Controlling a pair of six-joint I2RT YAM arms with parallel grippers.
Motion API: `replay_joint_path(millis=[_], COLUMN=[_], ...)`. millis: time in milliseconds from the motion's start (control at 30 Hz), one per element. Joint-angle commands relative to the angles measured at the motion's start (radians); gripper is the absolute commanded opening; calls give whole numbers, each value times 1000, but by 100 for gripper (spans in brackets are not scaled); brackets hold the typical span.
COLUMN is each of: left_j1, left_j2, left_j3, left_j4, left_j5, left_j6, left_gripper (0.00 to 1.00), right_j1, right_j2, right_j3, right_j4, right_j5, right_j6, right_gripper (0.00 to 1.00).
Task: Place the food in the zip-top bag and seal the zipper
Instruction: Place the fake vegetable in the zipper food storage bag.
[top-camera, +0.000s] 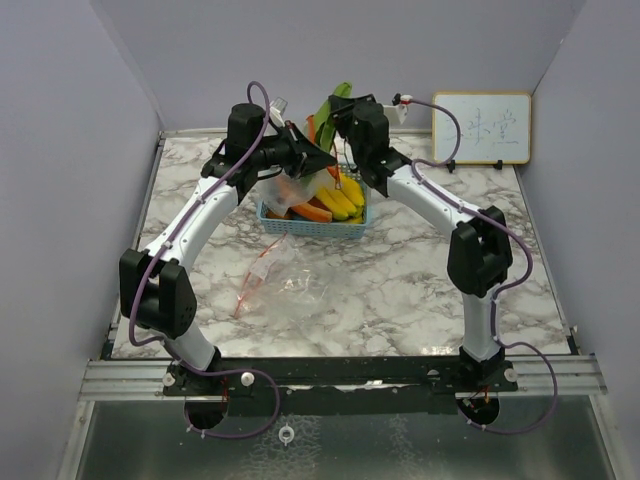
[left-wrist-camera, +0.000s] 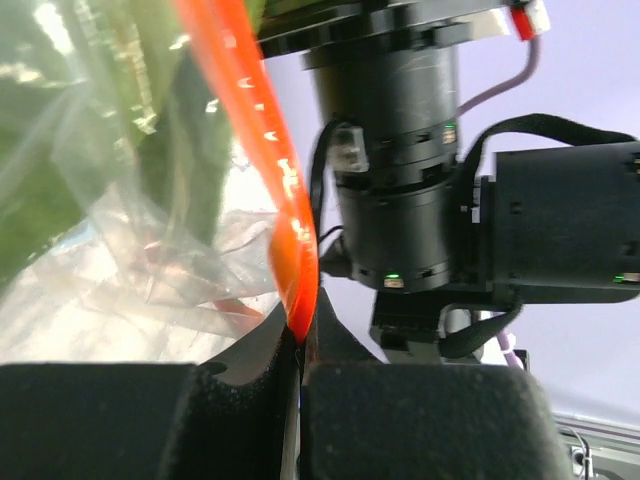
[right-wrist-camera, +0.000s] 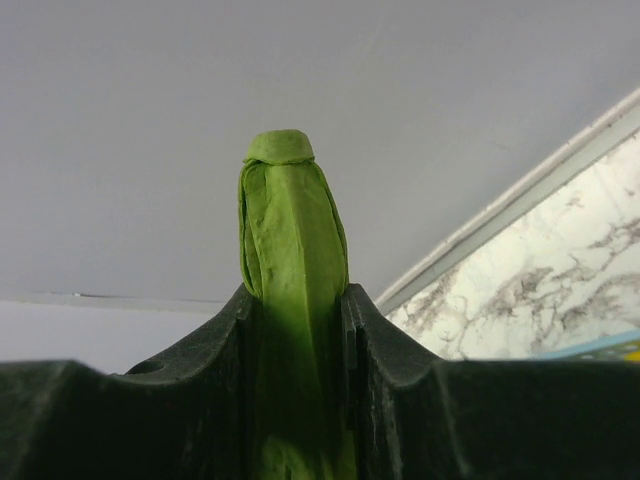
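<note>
My left gripper (top-camera: 306, 157) is shut on the orange-red zip strip (left-wrist-camera: 268, 150) of a clear zip-top bag (left-wrist-camera: 120, 210). It holds the bag up over the blue basket (top-camera: 312, 229). In the left wrist view the strip runs up from between my closed fingers (left-wrist-camera: 300, 338). My right gripper (top-camera: 337, 112) is shut on the long green leafy vegetable (right-wrist-camera: 291, 220) and holds it upright with its lower part in the bag's mouth; its tip (top-camera: 342, 91) sticks up. Green shows through the bag film. Yellow bananas (top-camera: 346, 196) and an orange carrot (top-camera: 311, 212) lie in the basket.
A second clear bag (top-camera: 290, 280) with a red zip lies flat on the marble table in front of the basket. A small whiteboard (top-camera: 481, 128) leans at the back right. The right arm's wrist (left-wrist-camera: 400, 200) is close in front of my left gripper.
</note>
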Motion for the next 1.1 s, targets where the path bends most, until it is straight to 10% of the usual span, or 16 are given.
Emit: replay_joint_path(millis=[0, 1067], left_j1=[-8, -50], left_j2=[-11, 68], left_j3=[16, 86], left_j4=[44, 116], left_j5=[41, 44], left_j6=[-20, -25], left_gripper=[0, 0], right_j1=[14, 4], right_j2=[8, -422], right_j3=[-54, -722], right_j4=[0, 361], right_j5=[-43, -541], right_j6=[53, -202], right_gripper=[2, 2])
